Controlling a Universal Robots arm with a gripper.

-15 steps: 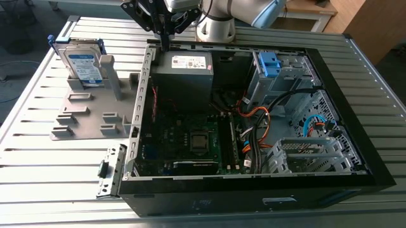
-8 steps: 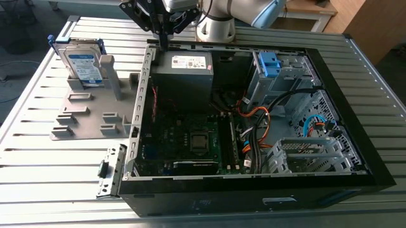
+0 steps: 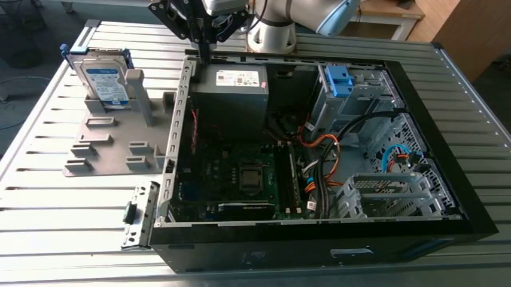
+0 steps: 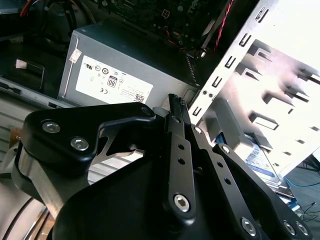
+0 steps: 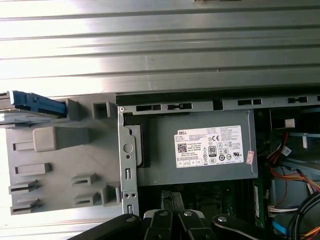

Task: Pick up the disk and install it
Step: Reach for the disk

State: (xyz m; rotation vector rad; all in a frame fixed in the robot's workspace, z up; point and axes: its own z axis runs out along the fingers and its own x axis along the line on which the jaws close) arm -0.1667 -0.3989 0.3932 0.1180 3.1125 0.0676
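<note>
The disk [image 3: 107, 84], silver-grey with a blue-and-white label and a blue bracket, stands upright in a grey holder [image 3: 112, 146] at the exterior view's left, beside the open computer case [image 3: 177, 137]. My gripper [image 3: 204, 55] hangs shut and holding nothing over the case's rear corner, just above the grey power supply [image 3: 231, 89] and to the exterior view's right of the disk. In the second wrist view the closed fingertips [image 4: 175, 101] point toward the power supply [image 4: 112, 80], with the disk [image 4: 261, 161] past the case wall. The first wrist view shows the disk's blue bracket [image 5: 36, 103] edge-on.
The case lies open on a slatted metal table [image 3: 48, 209]. Inside are the motherboard [image 3: 239, 173], orange and black cables [image 3: 327, 149] and a silver drive cage with a blue latch [image 3: 340, 84]. The robot's base [image 3: 271, 33] stands behind the case.
</note>
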